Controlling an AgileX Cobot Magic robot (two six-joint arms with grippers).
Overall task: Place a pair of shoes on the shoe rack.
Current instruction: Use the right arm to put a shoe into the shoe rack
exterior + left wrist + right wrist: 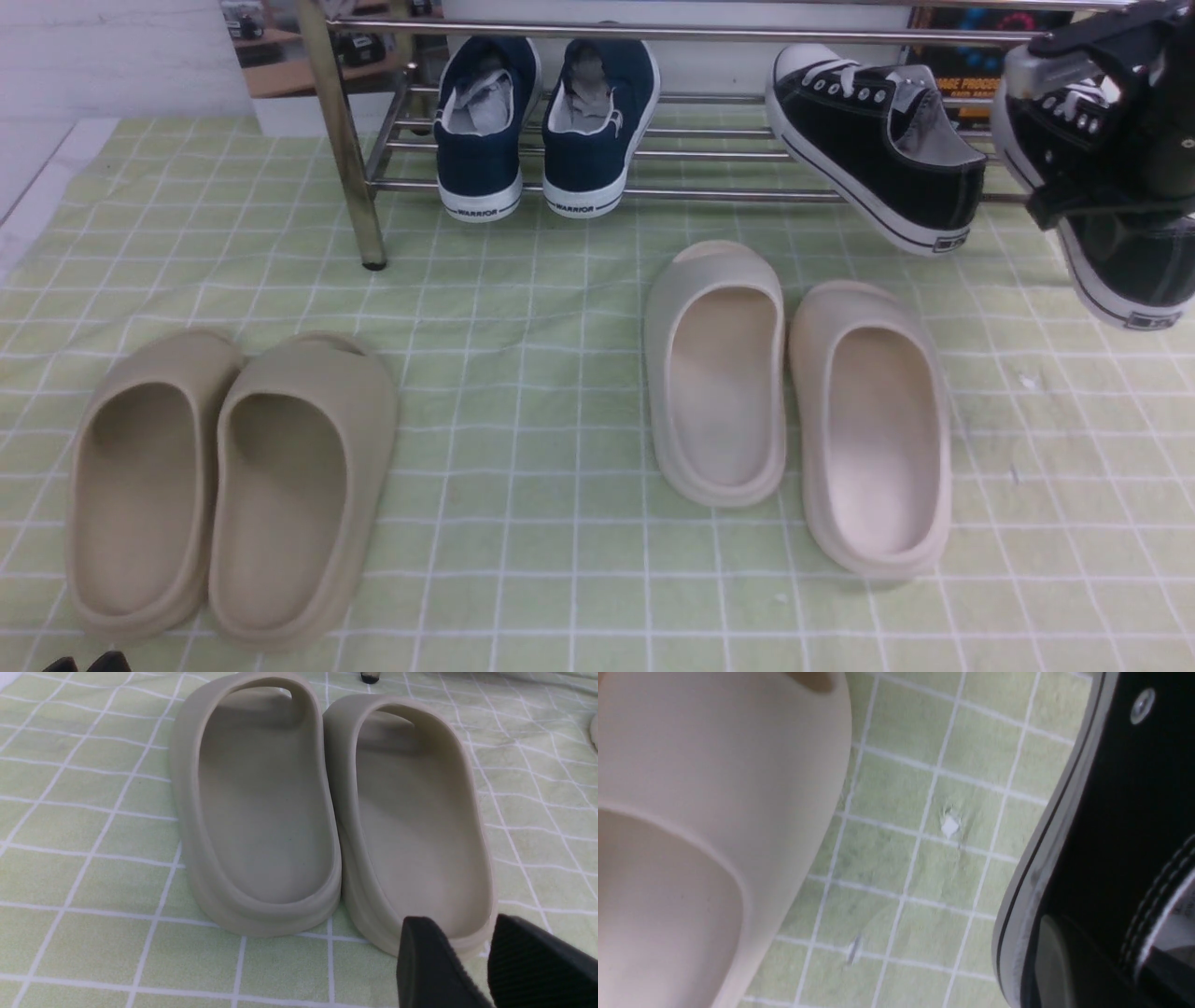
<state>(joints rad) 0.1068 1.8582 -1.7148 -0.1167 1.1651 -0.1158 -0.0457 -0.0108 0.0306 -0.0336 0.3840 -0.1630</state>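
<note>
Black sneaker (868, 140) on rack (709, 194), second sneaker (1130, 271) clamped in right pincer (1092, 131); left pincer (467, 933) agape.

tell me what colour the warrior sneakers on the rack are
The sneakers are navy with white soles, shown best in the front view.

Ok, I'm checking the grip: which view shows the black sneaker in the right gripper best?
Front view: the held black sneaker shows from laces to heel, with the right gripper over its opening. Right wrist view shows only a close strip of sole and canvas; left wrist view shows none of it.
</note>
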